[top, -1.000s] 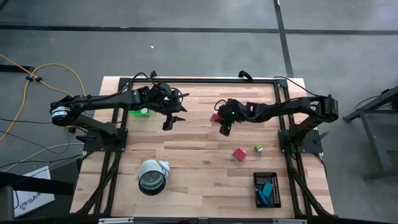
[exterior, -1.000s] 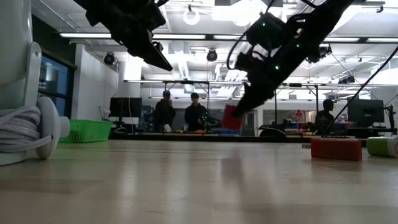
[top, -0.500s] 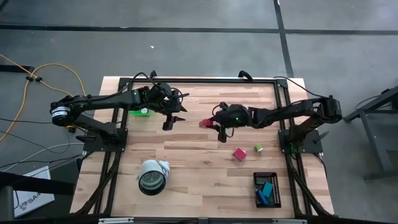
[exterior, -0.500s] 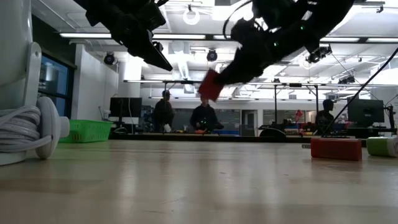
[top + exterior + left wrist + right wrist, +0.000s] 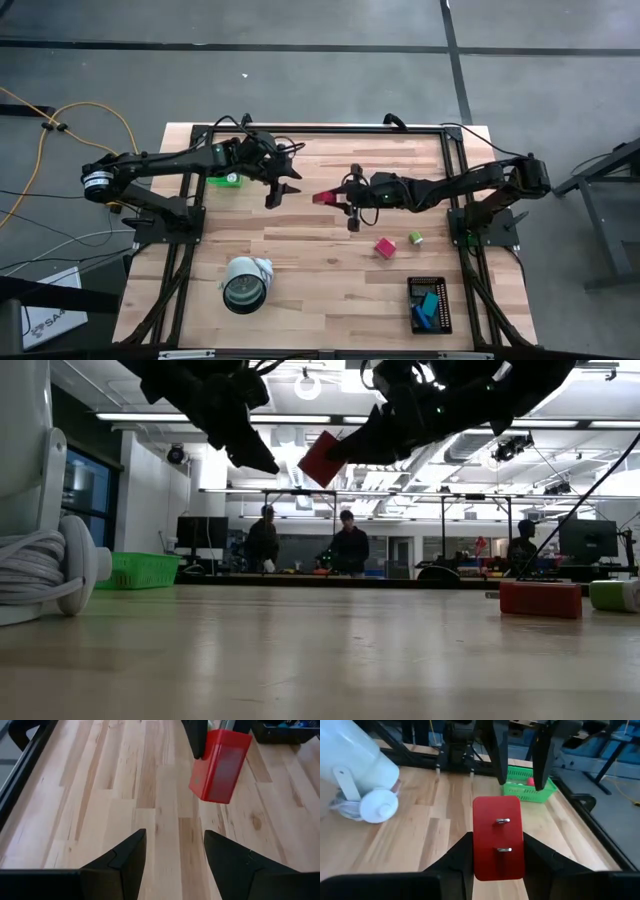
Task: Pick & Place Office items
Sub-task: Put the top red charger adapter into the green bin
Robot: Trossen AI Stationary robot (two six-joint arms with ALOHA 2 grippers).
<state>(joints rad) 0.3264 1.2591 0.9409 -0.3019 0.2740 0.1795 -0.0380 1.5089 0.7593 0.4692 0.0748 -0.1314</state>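
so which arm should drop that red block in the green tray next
Left, probably. The right gripper holds the flat red block out toward the open left gripper, whose arm is beside the green plastic tray.

Almost no readable text, label, brand, number or sign anywhere. Only partly readable letters, starting with "SA", on the white box [image 5: 52,317] lying on the floor beside the table's corner in the high view.
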